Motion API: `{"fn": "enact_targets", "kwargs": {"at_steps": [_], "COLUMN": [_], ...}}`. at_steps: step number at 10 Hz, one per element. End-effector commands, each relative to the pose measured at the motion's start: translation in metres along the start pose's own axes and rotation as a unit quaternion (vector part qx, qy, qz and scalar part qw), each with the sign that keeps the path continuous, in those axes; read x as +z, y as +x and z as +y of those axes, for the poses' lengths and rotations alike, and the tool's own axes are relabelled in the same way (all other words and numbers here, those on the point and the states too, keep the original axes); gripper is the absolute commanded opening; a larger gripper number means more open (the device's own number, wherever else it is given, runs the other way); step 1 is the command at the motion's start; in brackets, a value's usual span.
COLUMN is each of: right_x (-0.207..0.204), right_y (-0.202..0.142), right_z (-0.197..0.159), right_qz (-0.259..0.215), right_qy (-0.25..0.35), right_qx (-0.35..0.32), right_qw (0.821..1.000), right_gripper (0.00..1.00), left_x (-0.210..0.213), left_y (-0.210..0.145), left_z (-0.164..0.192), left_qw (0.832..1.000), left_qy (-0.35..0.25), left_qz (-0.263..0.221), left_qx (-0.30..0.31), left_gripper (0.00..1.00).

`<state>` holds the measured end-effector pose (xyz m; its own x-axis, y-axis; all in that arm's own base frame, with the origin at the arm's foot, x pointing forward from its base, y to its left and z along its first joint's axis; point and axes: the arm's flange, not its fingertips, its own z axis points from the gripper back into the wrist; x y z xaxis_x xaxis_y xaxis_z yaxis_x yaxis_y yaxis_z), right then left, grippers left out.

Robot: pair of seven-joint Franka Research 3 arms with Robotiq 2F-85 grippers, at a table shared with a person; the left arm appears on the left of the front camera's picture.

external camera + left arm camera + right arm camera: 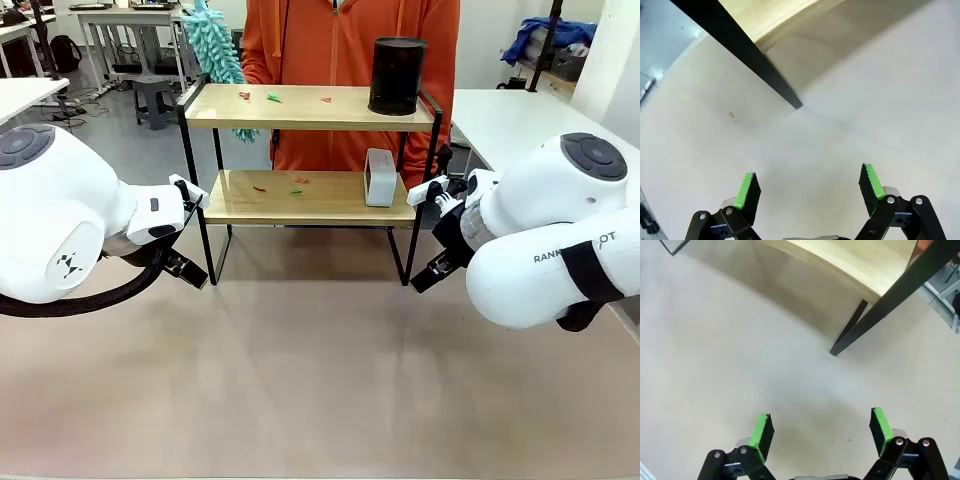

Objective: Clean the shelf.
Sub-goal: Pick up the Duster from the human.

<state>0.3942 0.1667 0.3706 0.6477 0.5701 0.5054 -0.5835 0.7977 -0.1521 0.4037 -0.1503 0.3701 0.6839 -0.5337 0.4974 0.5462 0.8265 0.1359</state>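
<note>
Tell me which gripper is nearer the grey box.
Right. The right gripper is beside the shelf's right front leg, below the grey box; the left gripper is at the opposite leg.

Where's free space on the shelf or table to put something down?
Biggest free patch: table in front of the shelf, between the left end effector and the right end effector. Lower board: bare at its left end and between scraps and grey box. Top board is crowded: scraps left and middle, black can right, duster behind the left corner.

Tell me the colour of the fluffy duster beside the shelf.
The duster is turquoise, clearest in the front view.
</note>
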Motion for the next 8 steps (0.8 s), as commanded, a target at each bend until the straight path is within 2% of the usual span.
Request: {"fn": "enact_targets", "kwargs": {"at_steps": [1,8], "right_x": [0.0000,0.0000], "right_y": [0.0000,0.0000], "right_z": [0.0000,0.0000], "right_qz": [0.000,0.000], "right_qy": [0.000,0.000], "right_qx": [0.000,0.000], "right_qw": [1.000,1.000], "right_gripper": [1.00,1.00], "left_x": [0.0001,0.0001], "left_y": [0.0000,0.0000], "left_z": [-0.0001,-0.0001], "left_qw": [1.000,1.000], "left_qy": [0.000,0.000], "left_qz": [0.000,0.000], "left_qx": [0.000,0.000], "left_gripper": [1.00,1.00]}}
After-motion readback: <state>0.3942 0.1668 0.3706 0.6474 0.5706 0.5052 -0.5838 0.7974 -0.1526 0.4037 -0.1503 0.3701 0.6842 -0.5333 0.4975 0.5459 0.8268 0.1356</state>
